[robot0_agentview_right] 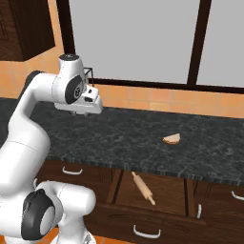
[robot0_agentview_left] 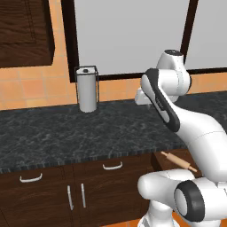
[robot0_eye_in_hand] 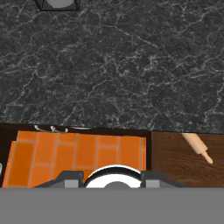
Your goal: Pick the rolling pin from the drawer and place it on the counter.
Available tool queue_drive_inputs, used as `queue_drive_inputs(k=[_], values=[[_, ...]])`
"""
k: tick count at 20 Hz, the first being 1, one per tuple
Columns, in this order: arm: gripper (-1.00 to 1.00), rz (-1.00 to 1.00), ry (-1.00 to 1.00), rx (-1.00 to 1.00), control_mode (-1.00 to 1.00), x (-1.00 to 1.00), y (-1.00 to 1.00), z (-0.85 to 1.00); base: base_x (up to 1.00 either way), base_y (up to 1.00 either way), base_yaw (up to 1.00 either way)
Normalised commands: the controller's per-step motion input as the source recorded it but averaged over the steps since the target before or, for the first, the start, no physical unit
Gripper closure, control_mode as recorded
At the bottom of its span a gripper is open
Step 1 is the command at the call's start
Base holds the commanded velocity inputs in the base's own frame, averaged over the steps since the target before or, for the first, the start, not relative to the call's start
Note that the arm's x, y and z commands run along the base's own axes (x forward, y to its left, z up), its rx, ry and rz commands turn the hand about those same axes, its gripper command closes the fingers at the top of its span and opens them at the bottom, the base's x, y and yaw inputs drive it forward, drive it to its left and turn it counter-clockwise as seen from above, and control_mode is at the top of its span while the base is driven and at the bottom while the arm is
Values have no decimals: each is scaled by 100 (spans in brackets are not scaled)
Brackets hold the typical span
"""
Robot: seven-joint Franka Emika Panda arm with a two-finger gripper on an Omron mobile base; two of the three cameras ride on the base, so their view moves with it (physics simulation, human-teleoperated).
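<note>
The long black stone-like bench [robot0_agentview_right: 143,138], across the middle of the right base view, looks polished, with grey marbled veining. Below it, the dark brown pull-out drawer [robot0_agentview_right: 157,190] shows wood grain, and its curved bar handle [robot0_agentview_right: 147,233] looks like bright metal. Lying inside, the slim light-tan rolling pin [robot0_agentview_right: 143,188] looks like smooth, matt wood. At upper left of the left base view, a pale paper towel roll in a black wire holder looks matt. The wall behind is orange tile [robot0_agentview_left: 31,86].
</note>
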Motion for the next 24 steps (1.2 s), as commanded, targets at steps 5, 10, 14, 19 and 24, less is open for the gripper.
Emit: queue_drive_inputs(k=[5, 10, 14, 19, 24], values=[[-100, 0, -2, 0, -100, -38, -9, -1, 0, 0, 0], [-100, -1, 0, -5, -100, -32, -10, -41, 0, 0, 0], [-100, -1, 0, -7, -100, -1, -6, -63, 0, 0, 0], [-100, 0, 0, 0, -100, 0, -13, -62, 0, 0, 0], [-100, 0, -1, 0, 100, 0, 0, -10, 0, 64, -27]])
